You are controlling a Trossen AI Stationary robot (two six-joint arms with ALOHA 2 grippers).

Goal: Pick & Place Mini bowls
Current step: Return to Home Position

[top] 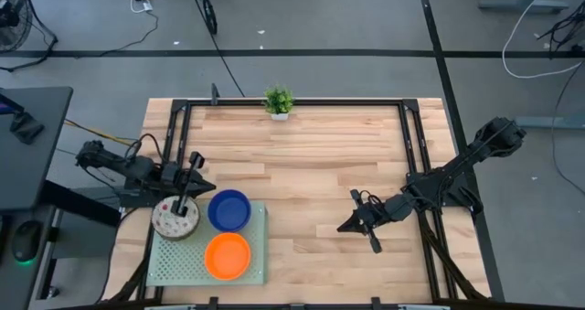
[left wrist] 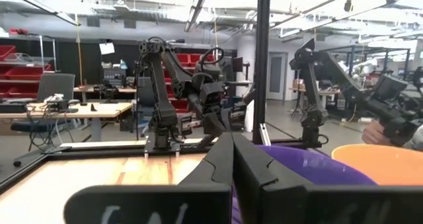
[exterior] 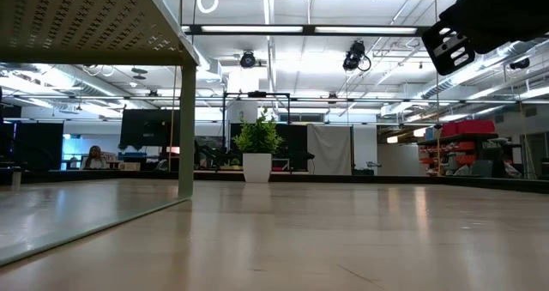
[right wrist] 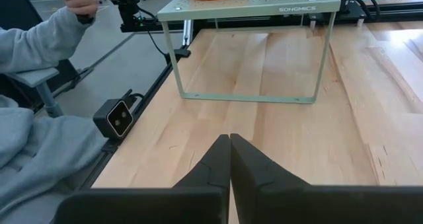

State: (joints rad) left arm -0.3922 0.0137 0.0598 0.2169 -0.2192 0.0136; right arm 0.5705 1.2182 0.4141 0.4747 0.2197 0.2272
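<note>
**Overhead view, lower left.** A pale green perforated shelf (top: 164, 266) stands on the wooden surface (top: 311, 164) and carries the mini bowls. An orange bowl (top: 227, 256) lies nearest the frame's bottom edge. A blue bowl (top: 228, 209) sits just above it, and a white, red-speckled bowl (top: 175, 220) lies to the blue one's left. Whether each is a single bowl or a stack cannot be told.

The left pincer (top: 208, 187) hovers at the shelf's upper edge, just beside the speckled and blue bowls. Its wrist view shows the fingers (left wrist: 219, 159) clenched tip to tip and holding nothing.

**Right of centre, lower half.** The right pincer (top: 345, 226) hangs over bare surface, well apart from the shelf. Its fingers (right wrist: 213, 163) are likewise pressed together and empty. Its wrist view also takes in a person's grey sleeve (right wrist: 39, 39) beside the surface.

**Top centre.** A small potted plant (top: 279, 101) stands at the surface's far edge.
</note>
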